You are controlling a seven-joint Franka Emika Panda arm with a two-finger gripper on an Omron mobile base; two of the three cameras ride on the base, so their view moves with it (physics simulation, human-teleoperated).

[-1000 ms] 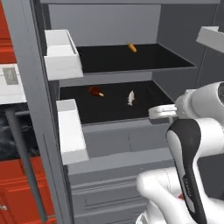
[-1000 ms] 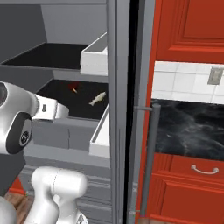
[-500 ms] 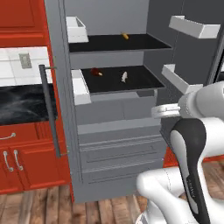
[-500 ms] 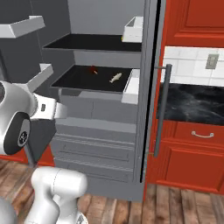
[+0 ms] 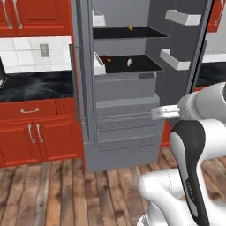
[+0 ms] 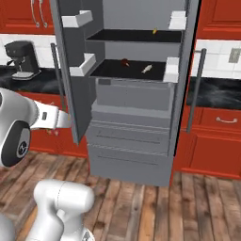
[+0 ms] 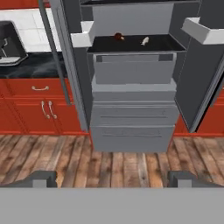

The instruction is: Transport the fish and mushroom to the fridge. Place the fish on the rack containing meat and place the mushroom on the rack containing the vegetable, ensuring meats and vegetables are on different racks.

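Holding nothing, the gripper is spread wide, well apart from the fridge. Retrieval of the mushroom (unseen here) is judged the step in hand; wide clearance of the open doors is advised. The fish, slender and pale, lies on the rack containing meat, near the meat.

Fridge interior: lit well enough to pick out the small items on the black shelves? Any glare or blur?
Left base view: flat lighting, no glare; fish pale against the lower shelf, carrot a small orange speck. Right base view: meat dark, low contrast on black. Hand view: soft, coarse render; fish readable.
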